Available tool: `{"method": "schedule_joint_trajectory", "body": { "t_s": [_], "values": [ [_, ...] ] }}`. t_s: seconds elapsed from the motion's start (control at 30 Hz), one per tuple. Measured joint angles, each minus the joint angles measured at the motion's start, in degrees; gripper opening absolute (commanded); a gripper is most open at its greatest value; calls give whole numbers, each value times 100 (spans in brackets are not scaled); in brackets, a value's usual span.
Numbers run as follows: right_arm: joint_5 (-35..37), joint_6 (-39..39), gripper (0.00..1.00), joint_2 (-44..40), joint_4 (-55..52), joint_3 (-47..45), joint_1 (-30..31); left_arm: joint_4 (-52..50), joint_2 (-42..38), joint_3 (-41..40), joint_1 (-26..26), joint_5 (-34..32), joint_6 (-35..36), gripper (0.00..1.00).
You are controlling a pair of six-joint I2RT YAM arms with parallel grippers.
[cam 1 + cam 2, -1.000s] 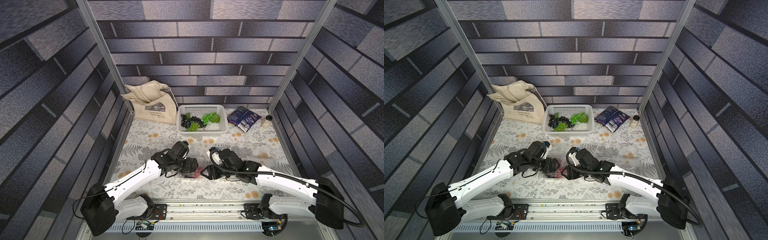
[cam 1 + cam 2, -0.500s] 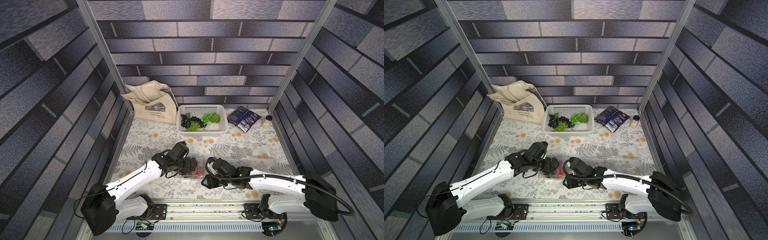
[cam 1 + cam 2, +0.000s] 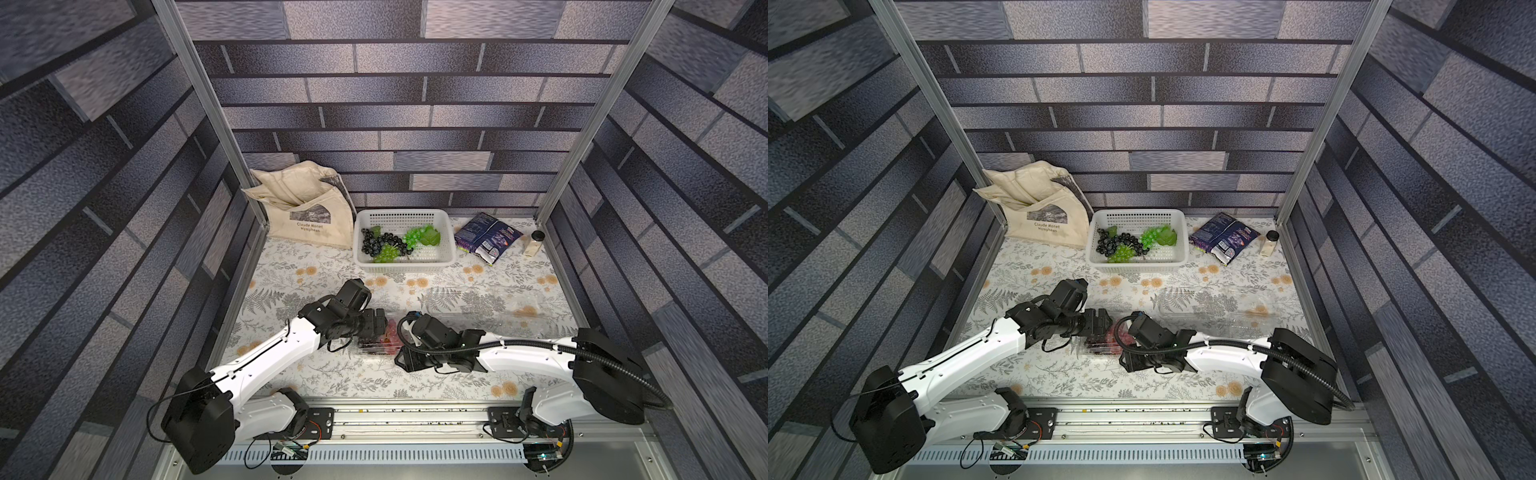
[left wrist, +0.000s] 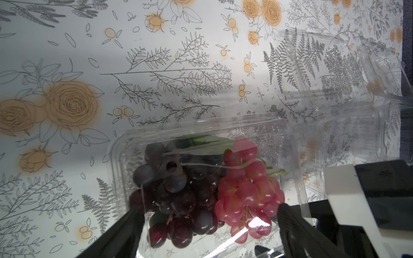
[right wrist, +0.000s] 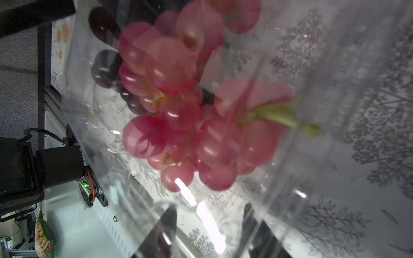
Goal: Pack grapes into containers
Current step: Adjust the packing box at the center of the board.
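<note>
Nearest the arms, a clear container (image 3: 376,345) sits on the flowered worktop (image 3: 332,374) between the two pincers. Inside it a dark purple bunch (image 4: 178,201) and a red bunch (image 4: 248,192) lie side by side, with a green leaf behind them. They show through clear plastic with a small round hole in it; whether the lid is snapped down cannot be told. The left pincer (image 4: 211,208) stands wide, one finger on each side of the container's end; whether the fingers press on its walls is unclear. The right pincer (image 5: 210,214) is at the opposite end, its jaws roughly half apart and blurred behind clear plastic, so I cannot tell if it grips anything

Just beyond, an empty container (image 4: 339,67) lies on the worktop. In both top views it is only faint glints, and how many such boxes lie there is hard to make out

At the back, a white basket (image 3: 403,214) holds black grapes (image 3: 380,245) and green grapes (image 3: 415,235) with a leaf. Beside it, on the left arm's side, slumps a cream tote bag (image 3: 307,224) printed "Claude Monet Nymphéas" under a grey picture. On the basket's other side lie a dark blue snack bag (image 3: 486,239), its print too small to read, and a small jar (image 3: 533,248) with a dark lid near the corner post
</note>
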Motion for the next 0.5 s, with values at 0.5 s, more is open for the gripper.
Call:
{"method": "schedule_joint_trajectory", "body": {
  "t_s": [0.5],
  "values": [
    [-20,-398,51,813,516,538,-560,-74,173,201,772,26,66,96]
  ]
}}
